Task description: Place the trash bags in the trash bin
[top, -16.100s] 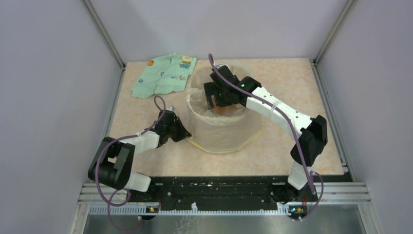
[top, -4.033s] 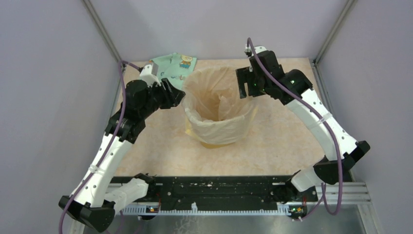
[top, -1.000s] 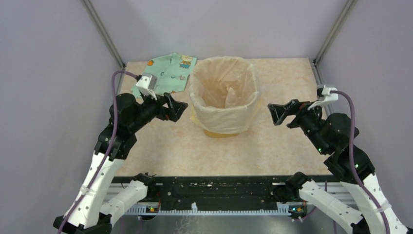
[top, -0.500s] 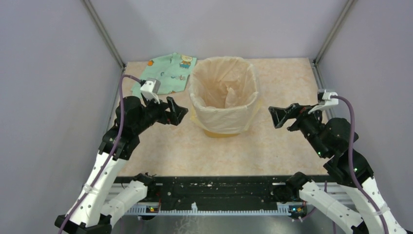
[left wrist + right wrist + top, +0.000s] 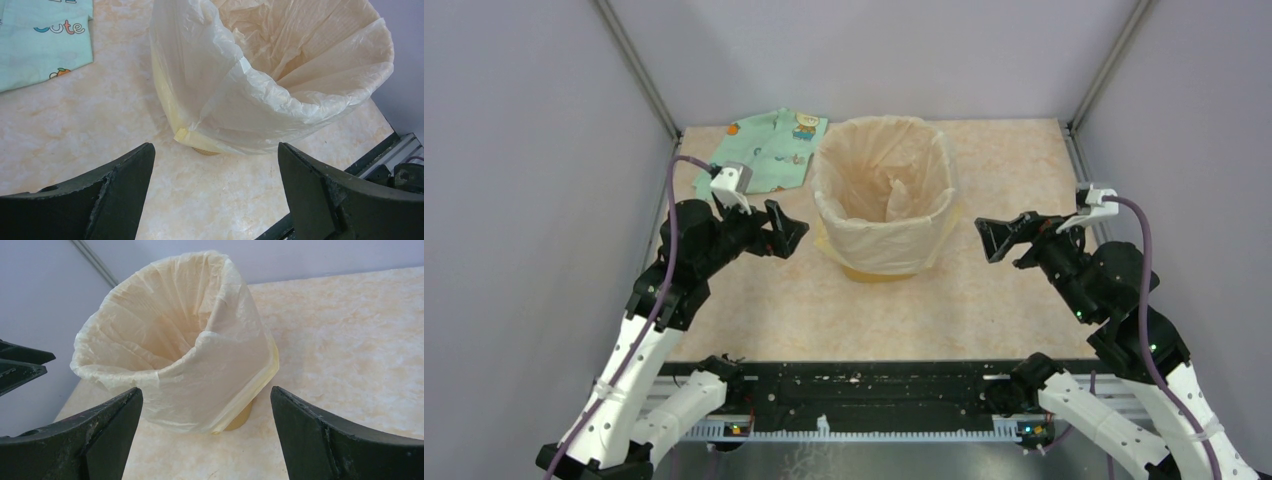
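Note:
The cream-yellow translucent trash bag (image 5: 886,238) lines the trash bin, its mouth standing open and its skirt folded down over the rim almost to the table. Of the trash bin only the orange-yellow foot (image 5: 865,272) shows beneath the plastic, as it does in the left wrist view (image 5: 206,150) and the right wrist view (image 5: 241,418). My left gripper (image 5: 784,228) hovers open to the left of the bin, apart from it. On the other side my right gripper (image 5: 1002,233) is open too, facing the bag (image 5: 200,370) with nothing between its fingers.
A mint-green patterned cloth (image 5: 766,150) lies flat at the back left, close to the left of the bin. Grey walls with metal corner posts (image 5: 639,75) close in the table on three sides. A black rail (image 5: 874,385) runs along the near edge.
Both grippers have drawn back from the bin's rim to either side of it. The bag now sits spread over the rim. Nothing has moved in the last half second.

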Motion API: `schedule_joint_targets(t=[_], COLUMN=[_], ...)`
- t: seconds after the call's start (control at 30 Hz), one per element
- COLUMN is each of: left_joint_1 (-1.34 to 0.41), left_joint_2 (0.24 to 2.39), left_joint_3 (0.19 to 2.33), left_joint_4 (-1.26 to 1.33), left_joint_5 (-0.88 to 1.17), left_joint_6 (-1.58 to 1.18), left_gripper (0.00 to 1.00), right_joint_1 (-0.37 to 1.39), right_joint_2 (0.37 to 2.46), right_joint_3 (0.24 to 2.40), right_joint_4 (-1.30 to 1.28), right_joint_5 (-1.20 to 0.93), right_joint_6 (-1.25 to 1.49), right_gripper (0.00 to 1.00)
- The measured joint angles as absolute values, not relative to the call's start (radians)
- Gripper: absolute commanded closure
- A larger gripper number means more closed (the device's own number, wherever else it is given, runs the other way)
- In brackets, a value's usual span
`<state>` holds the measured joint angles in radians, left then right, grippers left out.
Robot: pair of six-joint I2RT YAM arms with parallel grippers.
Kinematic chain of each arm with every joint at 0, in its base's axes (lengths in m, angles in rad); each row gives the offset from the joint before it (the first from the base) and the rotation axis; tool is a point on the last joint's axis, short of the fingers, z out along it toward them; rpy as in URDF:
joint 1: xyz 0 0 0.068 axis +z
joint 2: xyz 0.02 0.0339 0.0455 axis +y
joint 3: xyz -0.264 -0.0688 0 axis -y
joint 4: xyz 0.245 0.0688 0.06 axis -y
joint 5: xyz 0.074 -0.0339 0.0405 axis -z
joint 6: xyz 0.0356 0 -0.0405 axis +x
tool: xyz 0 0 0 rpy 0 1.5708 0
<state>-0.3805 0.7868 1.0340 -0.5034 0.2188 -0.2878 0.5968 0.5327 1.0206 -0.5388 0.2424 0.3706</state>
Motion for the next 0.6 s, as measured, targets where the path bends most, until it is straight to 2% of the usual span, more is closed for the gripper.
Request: schedule_joint_targets(t=[0.6], left_joint_1=[-0.381], left_joint_2=[0.787], left_joint_3=[1.026], left_joint_4=[-0.504], left_joint_5=[0.22], left_joint_6=[-0.285], left_gripper=[0.02], right_joint_1=[0.597], right_joint_2=[0.533], right_joint_3=[1.021], right_joint_4=[-0.538], right_joint_5=[0.242], right_joint_6=[0.371], right_gripper=[0.01])
